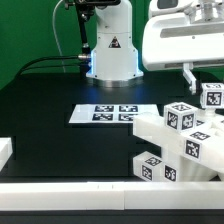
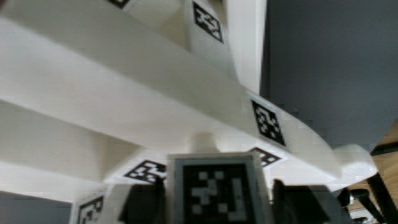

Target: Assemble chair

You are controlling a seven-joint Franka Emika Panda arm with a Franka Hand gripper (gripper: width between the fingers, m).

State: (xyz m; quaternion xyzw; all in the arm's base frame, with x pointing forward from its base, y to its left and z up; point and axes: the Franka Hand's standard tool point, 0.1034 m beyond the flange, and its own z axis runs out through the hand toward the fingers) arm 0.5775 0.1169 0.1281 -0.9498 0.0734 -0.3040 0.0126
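— Several tagged white chair parts (image 1: pixel 178 140) sit bunched at the exterior view's right, on the black desk (image 1: pixel 60 120). Why crowd them there?

— I judge it keeps them within my short reach, pushed against the plain white edge blocks (image 1: pixel 60 192) along the near side so they cannot slide while I work.

— And your hand?

— My hand (image 1: pixel 188 75) hangs just above that cluster, holding a small tagged block (image 1: pixel 212 96). It is clenched; a finger shows beside the block from outside, and my wrist view fills up with white braces (image 2: pixel 160 110) and tags.

— What does the wrist view give you, then?

— A tagged piece (image 2: pixel 217 188) very close to the lens, slanted bars behind it. I grip it.

— The flat card?

— That is the marker board (image 1: pixel 112 114), lying apart from the parts, toward the arm's base (image 1: pixel 110 62), so it stays unobstructed.
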